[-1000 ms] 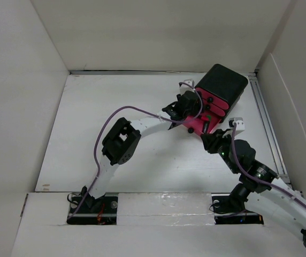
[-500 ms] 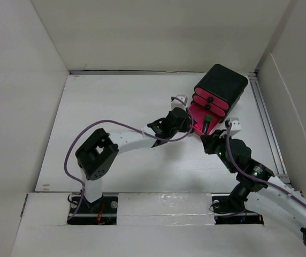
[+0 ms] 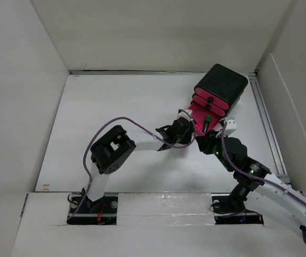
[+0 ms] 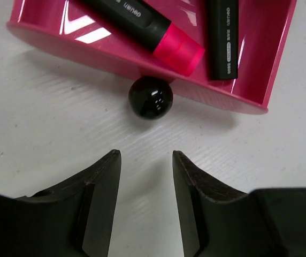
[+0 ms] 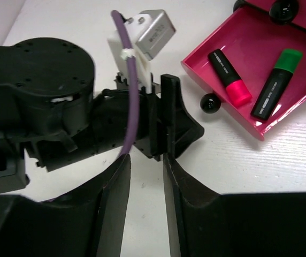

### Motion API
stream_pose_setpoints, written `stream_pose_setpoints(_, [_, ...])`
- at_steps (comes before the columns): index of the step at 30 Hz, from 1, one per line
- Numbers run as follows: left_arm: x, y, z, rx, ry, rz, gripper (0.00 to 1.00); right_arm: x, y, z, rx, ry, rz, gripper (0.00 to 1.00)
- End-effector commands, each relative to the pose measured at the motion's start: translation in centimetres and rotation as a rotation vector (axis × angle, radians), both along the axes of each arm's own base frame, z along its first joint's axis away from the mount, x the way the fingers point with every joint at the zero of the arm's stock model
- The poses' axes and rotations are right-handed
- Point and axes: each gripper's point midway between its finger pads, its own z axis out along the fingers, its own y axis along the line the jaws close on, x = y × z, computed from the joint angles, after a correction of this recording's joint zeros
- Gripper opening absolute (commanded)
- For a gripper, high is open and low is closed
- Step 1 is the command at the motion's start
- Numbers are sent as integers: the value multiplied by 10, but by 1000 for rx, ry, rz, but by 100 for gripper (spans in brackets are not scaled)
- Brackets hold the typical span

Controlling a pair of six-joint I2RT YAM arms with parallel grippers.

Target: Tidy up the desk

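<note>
The desk (image 3: 115, 118) is a white tabletop. At its back right stands a black box with pink drawers (image 3: 220, 88). Its bottom drawer (image 4: 249, 80) is pulled out and holds a black marker with a pink cap (image 4: 142, 24) and a black marker with a green cap (image 5: 276, 83). The drawer's round black knob (image 4: 150, 96) sits just ahead of my left gripper (image 4: 146, 155), which is open, empty and apart from the knob. My right gripper (image 5: 146, 160) is open with a narrow gap and empty. It hovers over the desk just to the right of the left gripper (image 5: 177, 123).
White panel walls (image 3: 30, 80) enclose the desk on the left, back and right. A metal rail (image 3: 265, 123) runs along the right edge beside the box. The left arm's purple cable (image 3: 102, 131) loops over the desk's middle.
My left gripper has drawn back from the drawer box toward the near side, and its elbow has shifted. My right gripper has edged a little to the left.
</note>
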Motion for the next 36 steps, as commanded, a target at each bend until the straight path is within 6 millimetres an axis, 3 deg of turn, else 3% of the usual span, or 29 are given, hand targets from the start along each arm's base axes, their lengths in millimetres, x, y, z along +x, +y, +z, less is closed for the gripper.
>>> stream_pose_setpoints(1, [19, -21, 27, -32, -71, -25, 39, 3, 2, 18, 51, -48, 1, 37])
stream_pose_setpoints(9, [41, -22, 11, 6, -62, -17, 40, 3, 3, 22, 60, -56, 1, 39])
stream_pose_setpoints(20, [49, -28, 9, 31, -84, -30, 33, 6, 6, 24, 60, -60, 6, 39])
stream_pose_setpoints(29, [55, -36, 20, 18, -118, -50, 15, 4, 7, 25, 66, -60, 14, 39])
stream_pose_setpoints(36, [51, -43, 45, -26, -141, -68, 11, 4, 6, 28, 71, -67, 13, 39])
